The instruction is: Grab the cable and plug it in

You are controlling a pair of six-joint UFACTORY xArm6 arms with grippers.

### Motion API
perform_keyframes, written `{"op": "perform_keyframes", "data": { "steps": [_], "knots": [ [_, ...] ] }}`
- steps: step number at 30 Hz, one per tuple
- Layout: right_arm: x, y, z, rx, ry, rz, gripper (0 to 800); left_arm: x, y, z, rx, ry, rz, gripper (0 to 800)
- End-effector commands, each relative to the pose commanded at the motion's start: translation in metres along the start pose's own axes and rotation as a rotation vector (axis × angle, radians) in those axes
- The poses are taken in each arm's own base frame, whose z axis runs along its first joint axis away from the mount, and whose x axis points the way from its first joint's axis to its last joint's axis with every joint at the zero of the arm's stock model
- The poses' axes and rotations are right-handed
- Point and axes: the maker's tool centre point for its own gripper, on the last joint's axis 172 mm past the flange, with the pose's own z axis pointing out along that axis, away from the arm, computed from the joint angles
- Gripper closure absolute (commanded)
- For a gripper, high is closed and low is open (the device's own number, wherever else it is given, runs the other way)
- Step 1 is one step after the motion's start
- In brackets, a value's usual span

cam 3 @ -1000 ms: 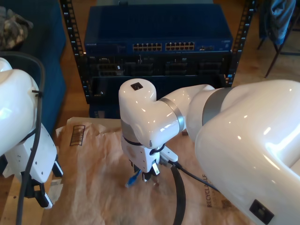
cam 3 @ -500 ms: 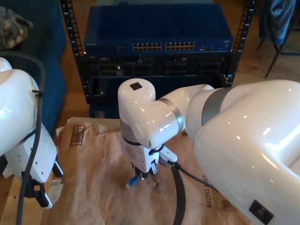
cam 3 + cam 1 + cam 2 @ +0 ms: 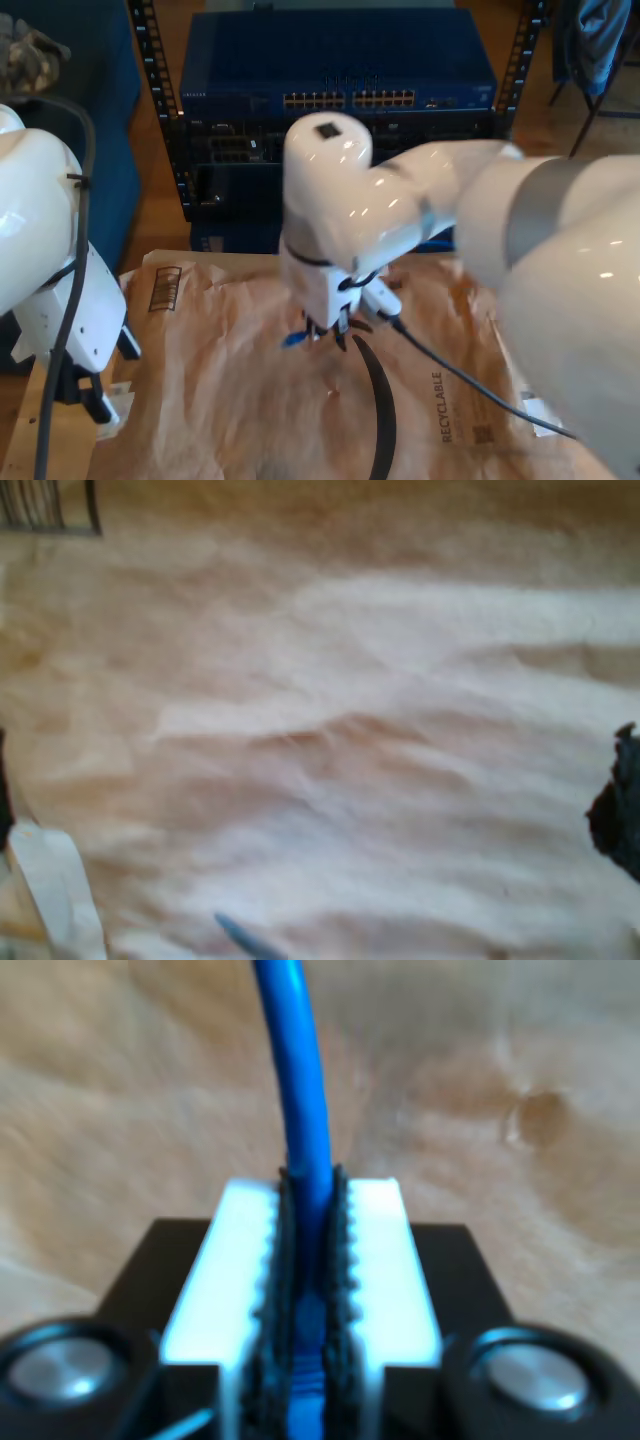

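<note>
Your second gripper [image 3: 310,1260] has the cable [image 3: 300,1110] pinched tight between its ribbed white pads [image 3: 385,1270], jaws pressed onto the blue jacket. In the exterior view that gripper [image 3: 325,335] hangs just over the brown paper [image 3: 230,400], a short blue end [image 3: 295,340] poking out beside it. So the grab looks done. The plugging is all ahead: the switch [image 3: 340,70] with its port rows [image 3: 350,99] sits well behind. Your first gripper's jaws, you can't tell; its view catches a blue sliver [image 3: 245,938].
</note>
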Motion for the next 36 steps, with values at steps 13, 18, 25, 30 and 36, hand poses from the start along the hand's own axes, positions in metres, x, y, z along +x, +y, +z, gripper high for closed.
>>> {"op": "perform_keyframes", "data": {
  "steps": [13,18,25,30,36],
  "knots": [
    [0.113,0.078,-0.123,0.072,-0.016,0.304,777,-0.078,0.041,-0.047,-0.094,-0.107,0.062,0],
    [0.114,0.103,-0.146,0.112,-0.078,0.373,786,-0.118,0.044,-0.069,-0.127,-0.192,0.075,0],
    [0.093,0.121,-0.17,0.088,-0.253,0.465,784,-0.161,0.052,-0.082,-0.131,-0.329,0.084,0],
    [0.082,0.127,-0.202,0.09,-0.313,0.473,784,-0.191,0.049,-0.092,-0.13,-0.361,0.138,0],
    [0.082,0.118,-0.248,0.151,-0.427,0.524,786,-0.228,0.037,-0.097,-0.117,-0.403,0.203,0]
  ]
}}
